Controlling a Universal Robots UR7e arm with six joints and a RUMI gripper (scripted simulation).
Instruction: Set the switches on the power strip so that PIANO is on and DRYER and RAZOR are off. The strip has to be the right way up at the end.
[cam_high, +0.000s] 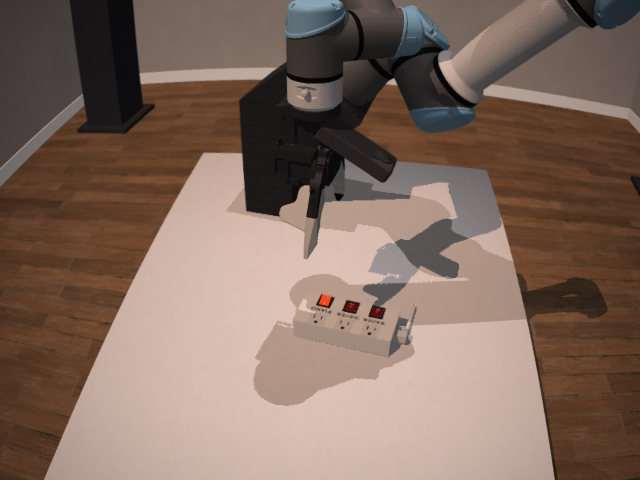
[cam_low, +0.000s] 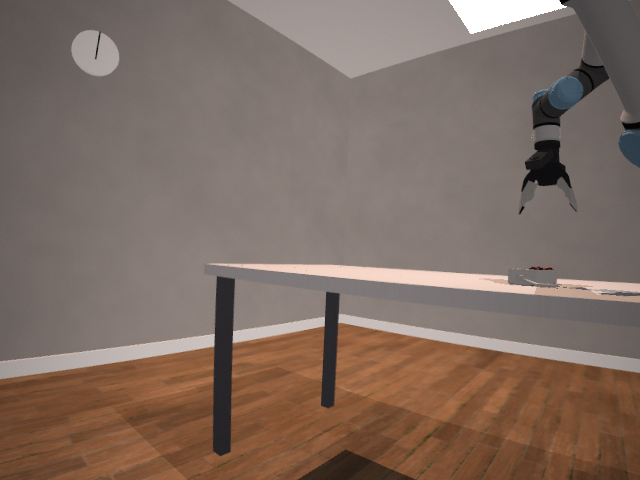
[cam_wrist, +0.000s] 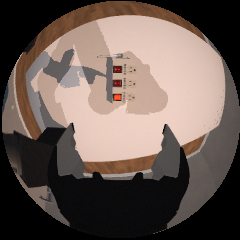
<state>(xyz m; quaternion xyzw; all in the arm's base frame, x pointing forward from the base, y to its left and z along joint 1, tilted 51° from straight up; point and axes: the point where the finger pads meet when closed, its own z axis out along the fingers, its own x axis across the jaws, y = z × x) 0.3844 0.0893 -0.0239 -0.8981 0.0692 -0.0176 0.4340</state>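
Note:
A beige power strip (cam_high: 353, 325) lies right way up on the white table, with three red rocker switches on top. The left switch (cam_high: 325, 300) glows bright; the middle switch (cam_high: 351, 306) and the right switch (cam_high: 376, 312) look dark. The labels under them are too small to read. My gripper (cam_high: 311, 242) hangs open and empty well above the table, behind the strip. In the exterior view the gripper (cam_low: 547, 202) is high over the strip (cam_low: 532, 275). In the wrist view the strip (cam_wrist: 119, 83) lies ahead of my open fingers.
A black block (cam_high: 268, 155) stands at the table's far edge behind the gripper. A dark pillar (cam_high: 108, 62) stands on the wooden floor at the back left. A short cord stub (cam_high: 408, 322) sticks out of the strip's right end.

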